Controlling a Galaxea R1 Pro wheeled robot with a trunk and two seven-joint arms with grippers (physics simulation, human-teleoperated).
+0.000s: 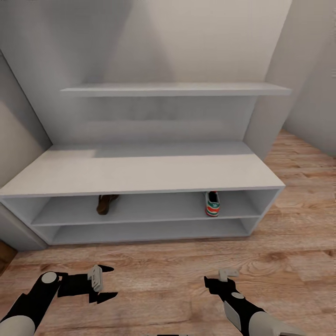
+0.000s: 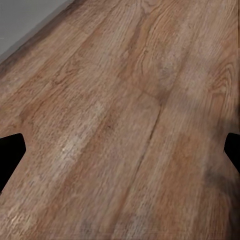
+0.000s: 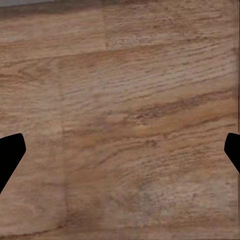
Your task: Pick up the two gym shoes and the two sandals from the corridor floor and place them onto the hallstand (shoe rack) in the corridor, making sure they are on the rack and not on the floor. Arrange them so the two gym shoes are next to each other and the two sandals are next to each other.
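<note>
The pale grey hallstand [image 1: 140, 172] stands against the wall ahead. On its upper open shelf lies one dark brown sandal [image 1: 106, 204] at the left and one gym shoe [image 1: 212, 204], white with green stripes and a red-orange heel, at the right, far apart from each other. My left gripper [image 1: 108, 282] hovers low over the corridor floor [image 1: 163, 266] in front of the rack, open and empty. My right gripper [image 1: 211, 283] hangs open and empty at the lower right. Both wrist views look at bare planks between spread fingertips [image 2: 10, 155] [image 3: 10, 155].
A long upper shelf [image 1: 177, 89] runs across the back panel above the bench top. Grey walls close in on the left and right of the rack. Wood floor extends to the right past the rack's end [image 1: 303, 186].
</note>
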